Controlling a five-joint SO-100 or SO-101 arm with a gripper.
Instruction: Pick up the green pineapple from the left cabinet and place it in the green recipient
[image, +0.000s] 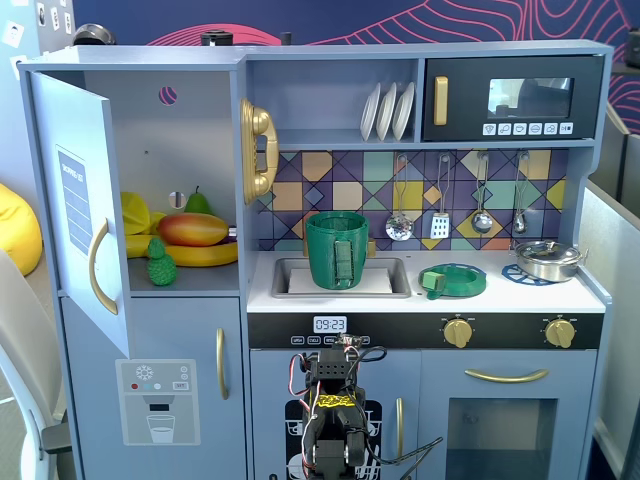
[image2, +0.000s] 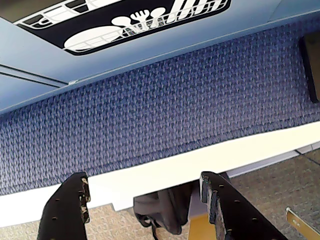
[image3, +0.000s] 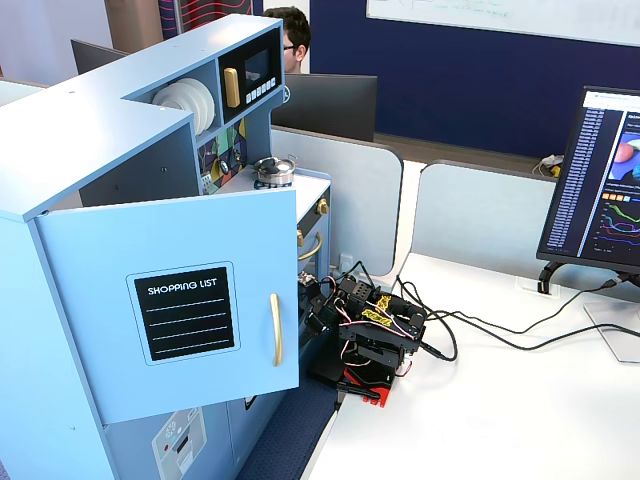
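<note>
The green pineapple (image: 160, 262) stands at the front of the shelf in the left cabinet (image: 190, 150), beside a mango and bananas. The cabinet's door (image: 85, 200) is swung open; it also shows in a fixed view (image3: 170, 300) from the side. The green recipient (image: 336, 250) stands upright in the sink, handle facing front. My arm (image: 335, 425) is folded low in front of the kitchen, well below both. In the wrist view my gripper (image2: 145, 192) is open and empty, over blue carpet and the white table edge.
A flat green dish (image: 452, 280) and a steel pot (image: 548, 258) sit on the counter right of the sink. A gold phone (image: 258, 150) hangs on the cabinet's right wall. The arm's base (image3: 365, 335) sits on a white table with cables and a monitor (image3: 600, 180).
</note>
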